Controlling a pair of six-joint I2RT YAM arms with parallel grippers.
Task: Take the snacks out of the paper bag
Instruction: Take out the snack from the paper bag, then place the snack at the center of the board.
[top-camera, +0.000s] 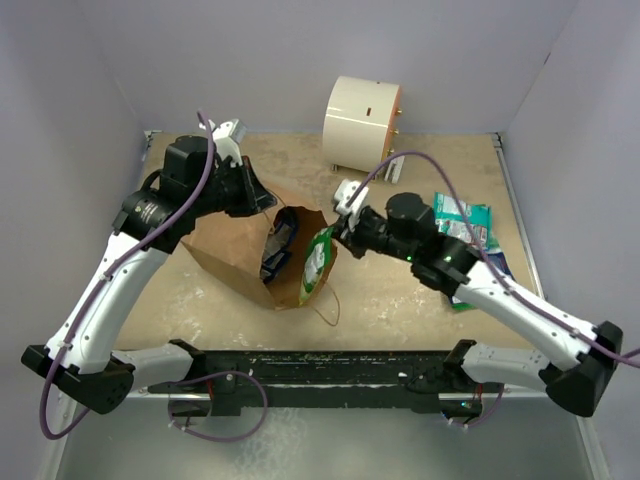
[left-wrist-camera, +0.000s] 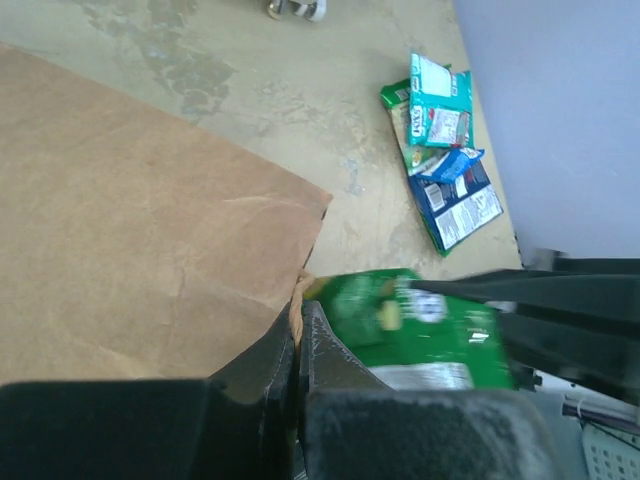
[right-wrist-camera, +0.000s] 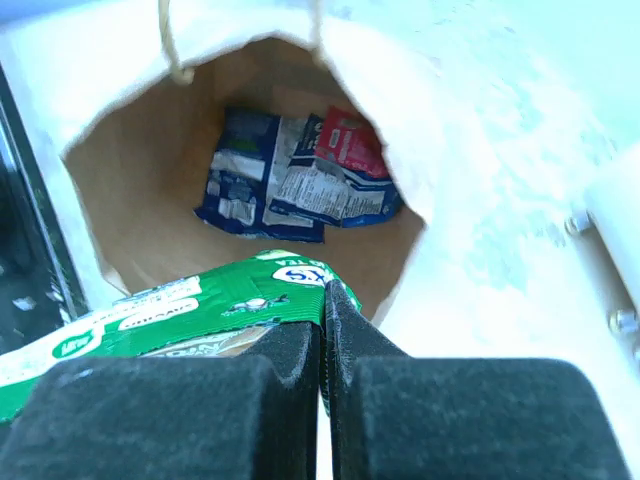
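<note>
The brown paper bag (top-camera: 230, 250) lies on its side, its mouth facing right. My left gripper (top-camera: 266, 200) is shut on the bag's upper rim (left-wrist-camera: 296, 300). My right gripper (top-camera: 335, 235) is shut on a green-and-white packet (top-camera: 318, 262), which hangs at the bag's mouth; it also shows in the right wrist view (right-wrist-camera: 190, 310) and the left wrist view (left-wrist-camera: 410, 330). Inside the bag lie blue-and-white packets (right-wrist-camera: 260, 185) and a small red packet (right-wrist-camera: 350, 150). More snacks (top-camera: 465, 230), teal, green and blue, lie on the table at the right (left-wrist-camera: 440, 150).
A cream cylinder (top-camera: 362, 123) stands at the back middle. The bag's loop handle (top-camera: 330, 305) lies on the table in front of the mouth. Grey walls close the table on three sides. A black rail (top-camera: 320, 375) runs along the near edge.
</note>
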